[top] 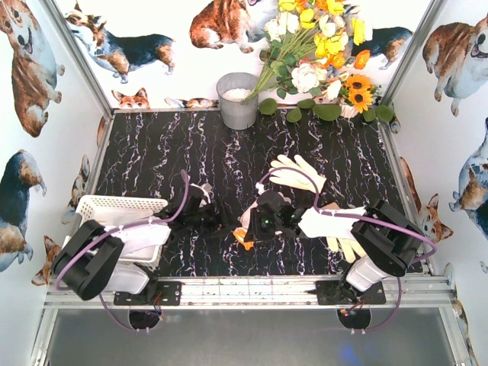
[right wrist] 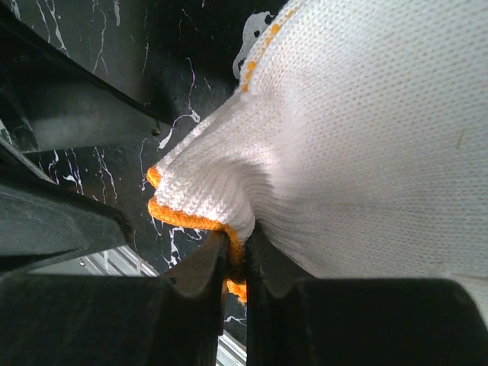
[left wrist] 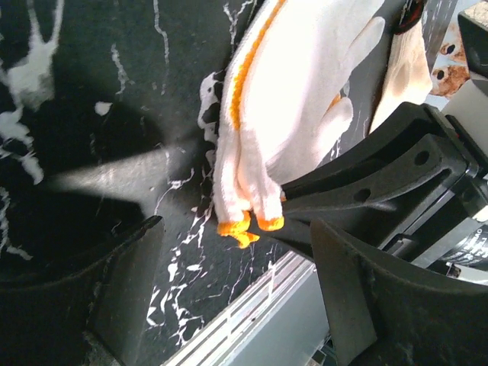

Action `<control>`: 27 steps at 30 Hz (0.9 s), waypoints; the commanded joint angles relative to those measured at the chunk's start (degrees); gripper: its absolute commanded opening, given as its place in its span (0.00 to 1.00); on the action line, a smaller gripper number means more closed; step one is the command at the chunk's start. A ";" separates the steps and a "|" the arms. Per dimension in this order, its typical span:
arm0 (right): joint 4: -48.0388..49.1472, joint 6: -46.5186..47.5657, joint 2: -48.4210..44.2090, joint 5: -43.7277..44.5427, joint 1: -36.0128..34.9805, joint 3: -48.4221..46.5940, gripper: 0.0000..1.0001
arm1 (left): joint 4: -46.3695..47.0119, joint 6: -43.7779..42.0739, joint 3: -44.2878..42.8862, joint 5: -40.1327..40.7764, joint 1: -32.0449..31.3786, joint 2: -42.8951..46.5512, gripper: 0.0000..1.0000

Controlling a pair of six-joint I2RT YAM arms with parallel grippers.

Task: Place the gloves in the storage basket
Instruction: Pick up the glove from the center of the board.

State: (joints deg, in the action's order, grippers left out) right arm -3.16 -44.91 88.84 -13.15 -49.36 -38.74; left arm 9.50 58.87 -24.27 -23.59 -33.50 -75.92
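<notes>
See a black counter [top: 152, 160] veined with white like marble, boxed on the left, back and right by white walls [top: 30, 114] printed with corgis. Find a bare metal rail [top: 244, 286] along the near edge, by the arm bases. Note at the back a grey metal bucket [top: 238, 99] standing upright, and to its right a bunch of white, yellow and orange flowers [top: 320, 46] leaning against the back wall. Find the storage basket [top: 122, 208], white lattice, at the near left of the counter, partly hidden under the left arm [top: 99, 259]; cannot tell its contents. Record the right end effector [right wrist: 236, 267] clamped on the orange cuff of a white glove [right wrist: 366, 152], near the middle of the counter's front half. See in the right wrist view the cuff bunched between the closed fingers [right wrist: 191, 305] and the knit body spreading up and to the right; cannot tell whether that body rests on the counter or hangs just above it. Record the left end effector [left wrist: 236, 252] parted wide and holding nothing, just left of that glove, between it and the basket. Find a second, cream glove [top: 299, 174] lying flat beyond the right end effector, toward the flowers, and a third, yellowish glove [top: 347, 245] at the near right, partly under the right arm [top: 381, 244].
</notes>
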 commanded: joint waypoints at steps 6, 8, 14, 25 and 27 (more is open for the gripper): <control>0.53 -0.03 -0.41 2.07 0.32 2.42 0.02 | 8.94 3.14 -3.06 -0.64 -4.28 -8.20 0.61; 0.92 -0.03 -0.53 1.99 0.32 2.68 0.02 | 9.42 3.41 -3.53 -0.39 -5.09 -9.70 0.54; 1.34 -0.05 -2.03 2.52 0.32 3.72 0.04 | 10.15 3.68 -4.25 1.51 -6.01 -12.68 0.39; 3.52 1.01 -3.96 1.34 0.32 5.17 0.13 | 10.34 3.91 -8.19 2.34 -6.06 -16.18 0.42; 4.13 1.17 -3.50 0.93 0.32 5.10 0.14 | 10.37 3.80 -8.64 1.86 -6.13 -16.46 0.44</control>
State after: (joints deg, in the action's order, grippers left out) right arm -0.05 -45.25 85.49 -12.23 -48.75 -34.65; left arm 19.07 63.16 -30.96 -22.59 -39.40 -91.31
